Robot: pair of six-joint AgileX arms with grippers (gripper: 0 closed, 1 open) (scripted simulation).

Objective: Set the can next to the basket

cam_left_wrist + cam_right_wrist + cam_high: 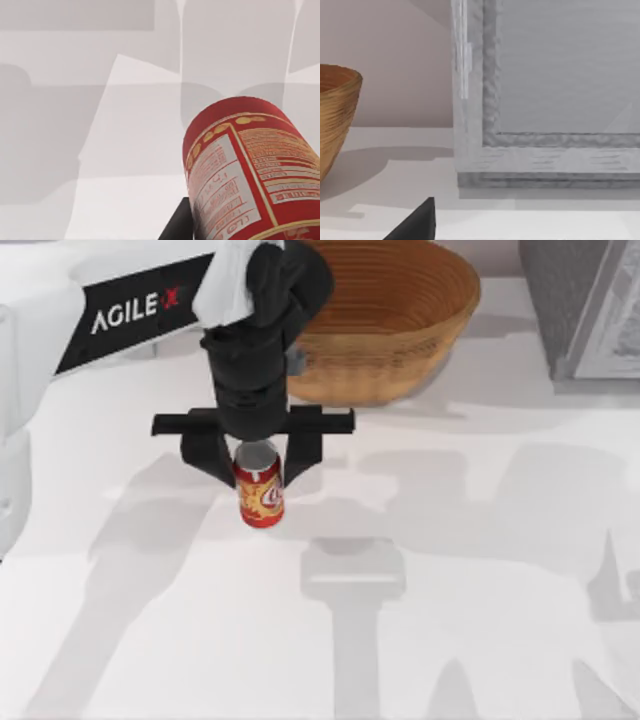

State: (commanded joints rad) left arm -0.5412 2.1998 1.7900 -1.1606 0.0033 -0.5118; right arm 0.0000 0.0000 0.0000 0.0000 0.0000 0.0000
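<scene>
Can (259, 492) clamped between the fingers of the left gripper (254, 462), upright, hanging just under the palm, above the table (480, 640). Basket (385, 320) behind the gripper, close by. Could slip if squeezed off-centre, topple if released too high, or knock the wicker wall if carried in too close.

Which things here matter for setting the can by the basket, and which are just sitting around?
For the job:
can, between the left gripper's fingers
basket, at the table's far edge

Just there:
grey framed panel, at the far right
table
</scene>
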